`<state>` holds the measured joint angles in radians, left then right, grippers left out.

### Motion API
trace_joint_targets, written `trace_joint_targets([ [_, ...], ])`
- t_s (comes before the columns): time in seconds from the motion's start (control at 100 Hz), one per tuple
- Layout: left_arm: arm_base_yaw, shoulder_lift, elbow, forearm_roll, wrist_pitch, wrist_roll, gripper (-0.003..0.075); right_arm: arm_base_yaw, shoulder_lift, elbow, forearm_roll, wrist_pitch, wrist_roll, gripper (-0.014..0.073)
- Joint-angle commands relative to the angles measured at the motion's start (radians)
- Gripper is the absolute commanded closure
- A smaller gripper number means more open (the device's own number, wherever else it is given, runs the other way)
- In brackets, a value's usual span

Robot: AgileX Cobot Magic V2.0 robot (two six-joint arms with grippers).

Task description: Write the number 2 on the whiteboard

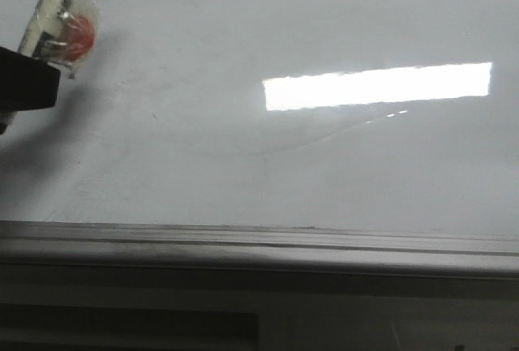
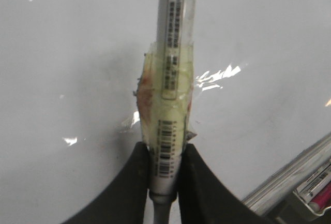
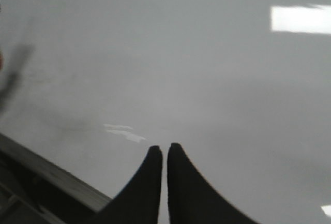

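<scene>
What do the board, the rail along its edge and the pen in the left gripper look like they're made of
The whiteboard: smooth, glossy pale coated panel, judging by the sharp lamp reflection; its core can't be told. The rail: dull grey, probably metal, with straight extruded-looking ridges. The marker: pale barrel, likely plastic, with printed labels and yellowish tape wrapped around it, clamped in the left gripper.

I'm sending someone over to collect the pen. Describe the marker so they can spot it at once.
Find the whiteboard, a glossy pale board with a grey rail along its near edge. Above its left part, the left gripper is shut on the marker. It is a slim grey-white barrel with a barcode label, wrapped in yellowish tape with a red patch.
</scene>
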<state>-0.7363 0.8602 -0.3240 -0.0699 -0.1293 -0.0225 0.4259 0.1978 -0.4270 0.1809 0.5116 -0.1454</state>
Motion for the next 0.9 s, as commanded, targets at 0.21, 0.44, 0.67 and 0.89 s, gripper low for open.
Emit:
trace_joint_targets([
  [0.21, -0.034, -0.013, -0.028, 0.48, -0.113, -0.006, 0.0739, 0.239, 0.301, -0.119, 0.008, -0.114, -0.062, 0.0379],
  [0.44, -0.094, 0.082, -0.028, 0.564, -0.197, -0.006, 0.0739, 0.38, 0.532, -0.231, 0.008, -0.164, -0.091, 0.0267],
  [0.67, -0.094, 0.164, -0.028, 0.568, -0.294, -0.006, 0.0739, 0.522, 0.69, -0.299, 0.002, -0.267, -0.096, 0.0267],
  [0.89, -0.094, 0.169, -0.028, 0.628, -0.311, -0.006, 0.0739, 0.545, 0.783, -0.313, 0.002, -0.37, -0.096, 0.0267],
])
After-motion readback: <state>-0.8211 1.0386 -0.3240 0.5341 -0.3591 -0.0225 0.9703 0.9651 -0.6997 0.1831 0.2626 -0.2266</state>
